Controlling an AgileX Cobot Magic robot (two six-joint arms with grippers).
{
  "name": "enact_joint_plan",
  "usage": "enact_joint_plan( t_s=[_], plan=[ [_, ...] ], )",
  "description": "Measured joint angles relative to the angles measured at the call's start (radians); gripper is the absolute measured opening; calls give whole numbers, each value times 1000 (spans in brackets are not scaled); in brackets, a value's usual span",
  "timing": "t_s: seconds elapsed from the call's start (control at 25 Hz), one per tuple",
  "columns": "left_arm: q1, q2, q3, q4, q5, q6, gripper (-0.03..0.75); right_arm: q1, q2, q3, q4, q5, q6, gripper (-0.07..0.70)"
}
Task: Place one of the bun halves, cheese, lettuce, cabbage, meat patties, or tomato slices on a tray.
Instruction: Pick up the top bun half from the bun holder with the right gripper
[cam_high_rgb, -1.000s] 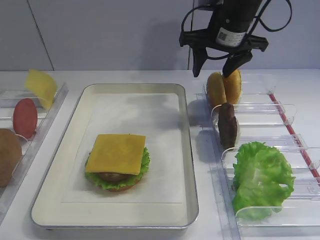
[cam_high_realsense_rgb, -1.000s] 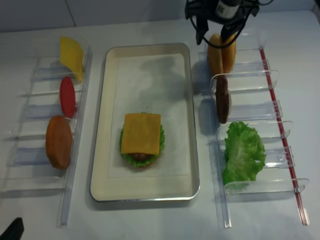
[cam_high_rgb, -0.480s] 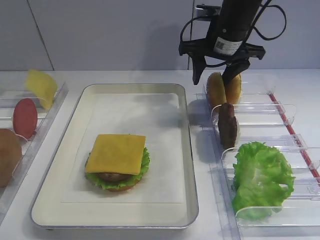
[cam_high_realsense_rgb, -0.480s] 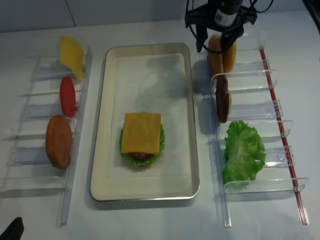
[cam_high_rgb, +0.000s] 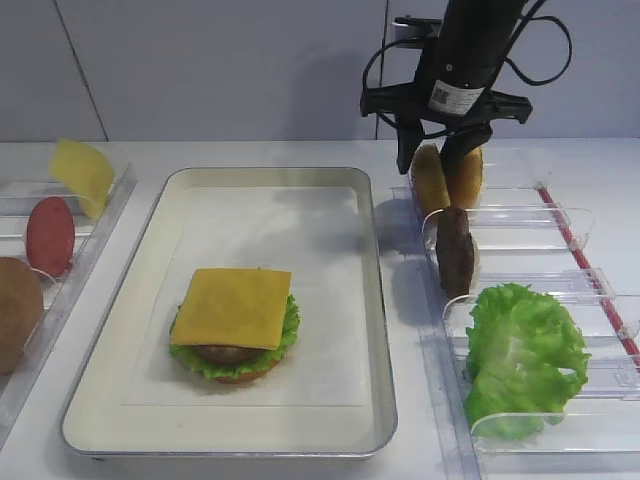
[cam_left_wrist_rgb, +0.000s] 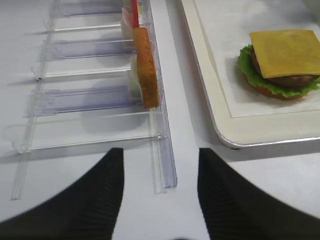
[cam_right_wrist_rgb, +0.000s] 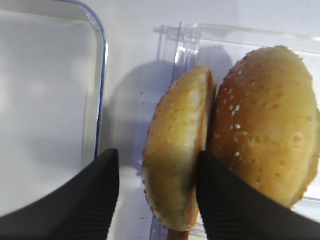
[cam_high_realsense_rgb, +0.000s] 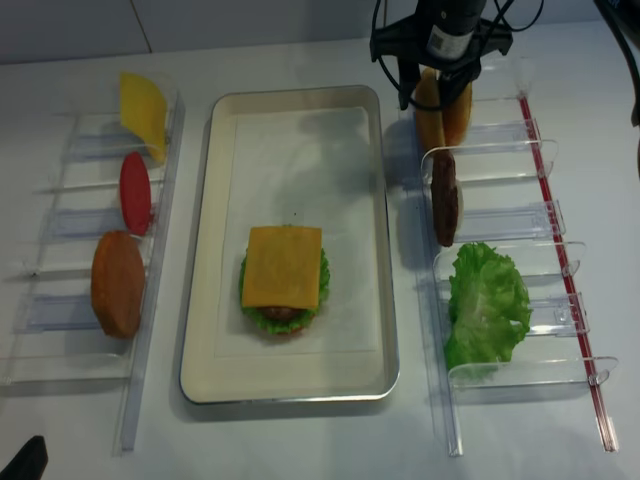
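Now the right gripper (cam_right_wrist_rgb: 157, 187) straddles the nearer bun half (cam_right_wrist_rgb: 175, 150), fingers (cam_right_wrist_rgb: 227, 200) half-closed, grip uncertain; the left gripper (cam_left_wrist_rgb: 160, 185) gapes, holding nothing.

I count two seeded bun halves (cam_high_rgb: 449, 178) standing in the right rack (cam_high_rgb: 560, 225) plus one bun half (cam_high_realsense_rgb: 118, 283) in the left rack (cam_high_realsense_rgb: 60, 310), two cheese slices (cam_high_rgb: 233, 307), two patties (cam_high_rgb: 455, 249), two lettuce bunches (cam_high_rgb: 522, 355), one tomato slice (cam_high_rgb: 50, 235), and one tray (cam_high_rgb: 376, 300).

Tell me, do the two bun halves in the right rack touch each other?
Touching. The right wrist view shows the left bun half pressed against the seeded bun half, no gap visible.
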Motion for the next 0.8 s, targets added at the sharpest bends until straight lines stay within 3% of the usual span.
enact_joint_plan(
  t_s=[0.32, 0.48, 0.8],
  plan=[
    [0, 0, 0, 0, 0, 0, 319, 0, 0, 0, -13, 0, 22, 335],
    [0, 0, 0, 0, 0, 0, 319, 0, 0, 0, -19, 0, 22, 249],
    [0, 0, 0, 0, 0, 0, 319, 0, -4, 0, 3, 0, 22, 246]
  ],
)
